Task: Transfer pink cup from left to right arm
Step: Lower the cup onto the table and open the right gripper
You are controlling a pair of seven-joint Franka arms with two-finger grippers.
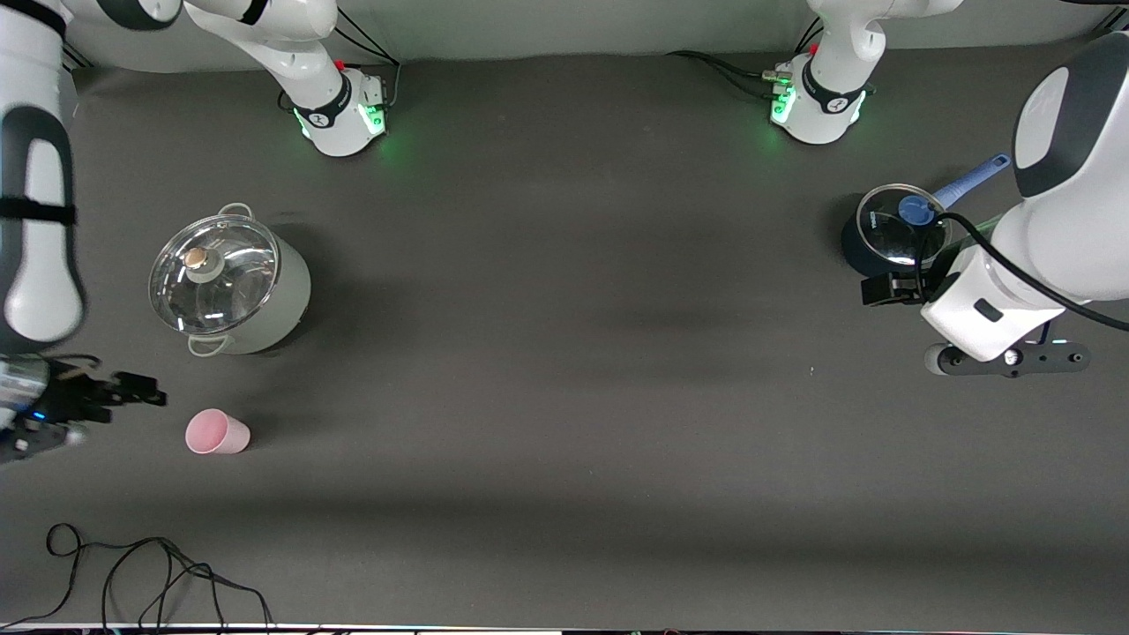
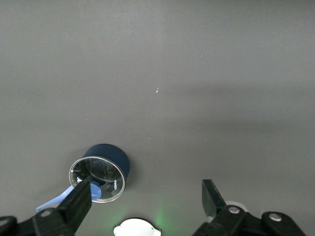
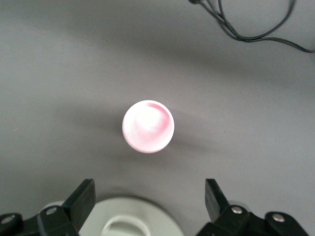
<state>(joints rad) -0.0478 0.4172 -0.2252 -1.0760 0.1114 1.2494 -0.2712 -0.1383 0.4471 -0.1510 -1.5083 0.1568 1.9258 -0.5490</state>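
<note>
The pink cup stands upright on the dark table near the right arm's end, nearer the front camera than the grey lidded pot. In the right wrist view the cup shows from above, mouth up and empty. My right gripper is open and empty, up in the air beside the cup toward the right arm's end; its jaws stand wide apart, short of the cup. My left gripper is open and empty at the left arm's end, beside a dark blue pot; in its wrist view the gripper holds nothing.
A grey lidded pot stands close to the cup; its pale side and loop handle show between my right jaws. A dark blue pot with a glass lid stands by the left gripper. A black cable lies near the front edge.
</note>
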